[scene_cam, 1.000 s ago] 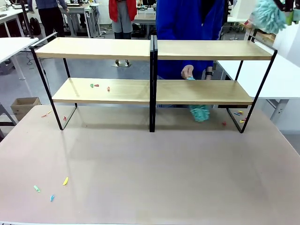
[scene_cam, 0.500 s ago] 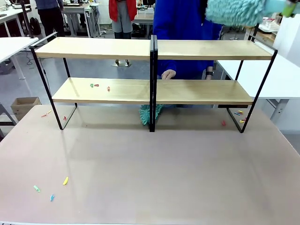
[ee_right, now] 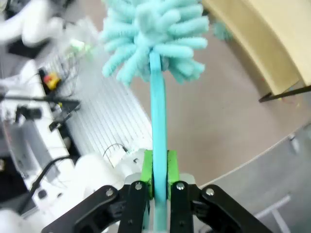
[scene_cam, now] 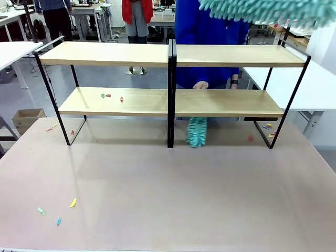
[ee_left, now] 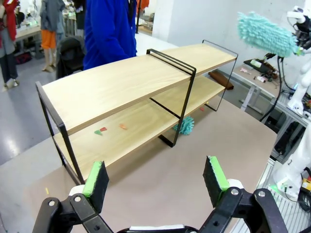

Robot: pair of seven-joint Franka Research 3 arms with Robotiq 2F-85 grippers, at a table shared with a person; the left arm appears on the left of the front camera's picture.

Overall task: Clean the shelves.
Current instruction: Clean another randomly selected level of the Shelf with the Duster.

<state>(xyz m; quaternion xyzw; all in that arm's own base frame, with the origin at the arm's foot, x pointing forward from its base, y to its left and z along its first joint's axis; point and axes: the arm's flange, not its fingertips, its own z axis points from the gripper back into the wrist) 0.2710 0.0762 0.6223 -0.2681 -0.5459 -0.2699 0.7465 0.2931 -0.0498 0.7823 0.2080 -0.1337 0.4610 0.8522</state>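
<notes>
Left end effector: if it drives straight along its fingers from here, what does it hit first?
Likely the shelves. The open left end effector points over bare table toward the rack's lower board, near the black centre post. Nothing nearer shows in that line, though depth is uncertain.

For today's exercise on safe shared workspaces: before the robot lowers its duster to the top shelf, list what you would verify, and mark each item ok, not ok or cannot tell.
1. Right pincer shut on the teal duster's handle: ok.
2. Duster head above the shelves, not touching the top board: ok.
3. Top board free of objects in the sweep path: ok.
4. Person's hand away from the top board: ok; it is behind the lower board, working a second duster beneath it.
5. Left pincer open and back from the rack: ok.
6. Lower board clean: not ok; small coloured scraps lie on its left half.
</notes>
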